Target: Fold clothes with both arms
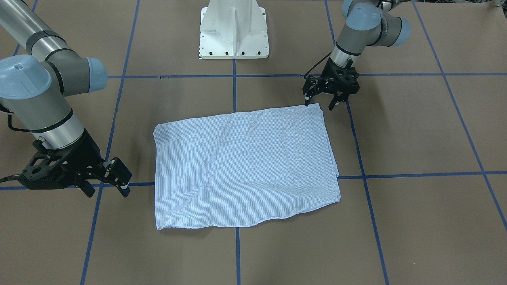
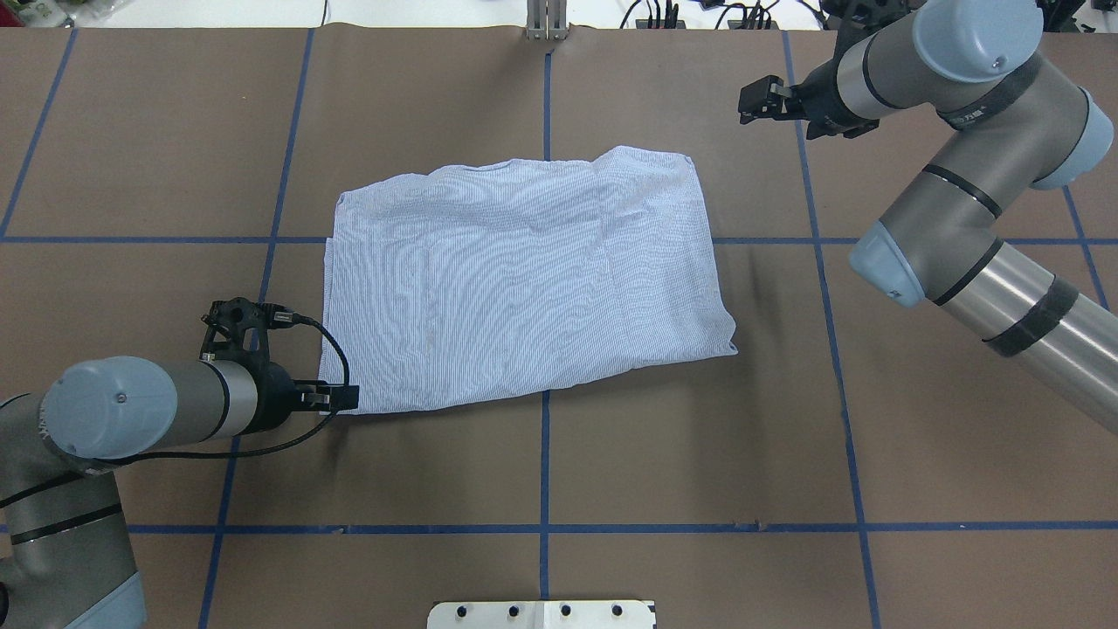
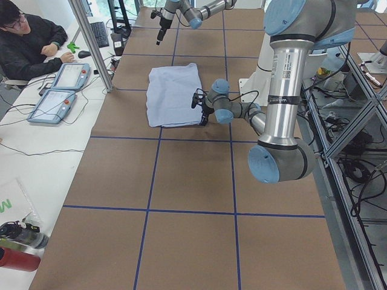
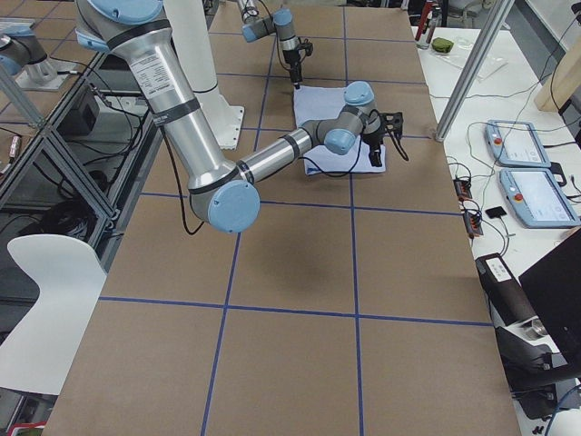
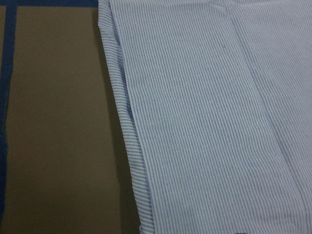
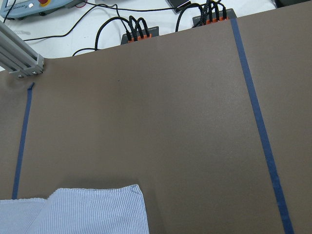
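The striped light blue shirt [image 1: 243,166] lies folded into a flat rectangle in the middle of the table [image 2: 524,288] [image 3: 174,95] [image 4: 318,104]. My left gripper [image 1: 319,105] [image 2: 327,400] is open and points down at the shirt's corner nearest the robot on my left side. Its fingertips stand on either side of that corner. The left wrist view shows the shirt's layered edge [image 5: 209,122]. My right gripper [image 1: 107,192] [image 2: 773,103] is open and empty, off the shirt's far right corner and apart from it. That corner shows in the right wrist view [image 6: 87,212].
The white pedestal base [image 1: 233,31] stands behind the shirt. Blue tape lines [image 2: 545,454] cross the brown table. An operator [image 3: 30,42] sits at a side desk with teach pendants [image 3: 66,75]. An aluminium post [image 3: 91,42] and cable plugs [image 6: 136,29] are at the table's far edge.
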`<state>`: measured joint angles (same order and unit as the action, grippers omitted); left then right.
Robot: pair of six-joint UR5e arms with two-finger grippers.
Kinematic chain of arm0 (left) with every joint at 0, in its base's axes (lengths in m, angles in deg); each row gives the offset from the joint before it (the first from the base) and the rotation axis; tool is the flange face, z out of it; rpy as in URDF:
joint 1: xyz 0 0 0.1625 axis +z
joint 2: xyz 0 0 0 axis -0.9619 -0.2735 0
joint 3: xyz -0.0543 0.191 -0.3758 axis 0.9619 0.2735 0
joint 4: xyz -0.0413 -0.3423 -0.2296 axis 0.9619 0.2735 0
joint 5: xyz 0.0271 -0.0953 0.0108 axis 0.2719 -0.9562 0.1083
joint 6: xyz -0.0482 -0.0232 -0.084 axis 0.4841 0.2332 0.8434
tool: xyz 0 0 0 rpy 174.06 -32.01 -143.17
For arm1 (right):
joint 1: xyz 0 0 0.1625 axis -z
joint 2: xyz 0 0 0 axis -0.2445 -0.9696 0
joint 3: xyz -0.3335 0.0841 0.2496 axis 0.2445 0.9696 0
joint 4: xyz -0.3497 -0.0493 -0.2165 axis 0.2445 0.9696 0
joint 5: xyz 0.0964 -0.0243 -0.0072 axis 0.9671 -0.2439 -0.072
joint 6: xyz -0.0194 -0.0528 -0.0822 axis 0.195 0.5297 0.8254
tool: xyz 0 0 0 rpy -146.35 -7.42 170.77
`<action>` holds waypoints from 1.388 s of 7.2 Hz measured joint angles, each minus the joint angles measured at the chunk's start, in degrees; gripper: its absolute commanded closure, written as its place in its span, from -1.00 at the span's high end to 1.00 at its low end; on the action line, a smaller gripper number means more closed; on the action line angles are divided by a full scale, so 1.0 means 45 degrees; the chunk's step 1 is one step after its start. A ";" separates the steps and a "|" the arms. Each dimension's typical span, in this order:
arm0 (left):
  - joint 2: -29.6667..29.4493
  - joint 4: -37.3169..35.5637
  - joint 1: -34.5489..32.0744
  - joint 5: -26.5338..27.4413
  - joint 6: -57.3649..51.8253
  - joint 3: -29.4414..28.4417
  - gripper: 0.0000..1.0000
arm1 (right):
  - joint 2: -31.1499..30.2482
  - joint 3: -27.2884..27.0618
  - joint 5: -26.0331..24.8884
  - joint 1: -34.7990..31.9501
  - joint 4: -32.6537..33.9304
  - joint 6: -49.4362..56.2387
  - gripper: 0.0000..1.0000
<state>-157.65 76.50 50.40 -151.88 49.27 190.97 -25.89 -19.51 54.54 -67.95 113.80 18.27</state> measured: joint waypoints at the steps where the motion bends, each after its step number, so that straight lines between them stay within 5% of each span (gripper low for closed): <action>1: -0.0022 0.0000 0.0137 0.0004 0.0058 -0.0068 0.79 | -0.0003 -0.0057 -0.0024 0.0000 0.0000 -0.0001 1.00; 2: -0.0066 0.0001 0.0234 0.0000 0.0085 -0.0175 0.64 | -0.0011 -0.0101 -0.0039 0.0009 0.0000 -0.0006 1.00; 4: -0.0232 0.0001 0.0308 -0.0004 0.0134 -0.0302 -0.39 | -0.0021 -0.0128 -0.0055 0.0017 -0.0001 -0.0006 1.00; 5: -0.0285 0.0005 0.0331 -0.0005 0.0160 -0.0315 -0.80 | -0.0023 -0.0133 -0.0057 0.0026 0.0000 -0.0003 1.00; 6: -0.0320 0.0008 0.0360 -0.0005 0.0171 -0.0320 -1.00 | -0.0023 -0.0132 -0.0063 0.0028 0.0000 -0.0002 1.00; 10: -0.0143 -0.0028 0.0245 -0.0034 -0.0032 -0.0154 -1.00 | -0.0023 -0.0127 -0.0110 0.0086 -0.0001 -0.0009 1.00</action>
<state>-158.29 76.37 51.51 -152.03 49.12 190.28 -26.00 -20.08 54.04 -67.56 113.80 18.23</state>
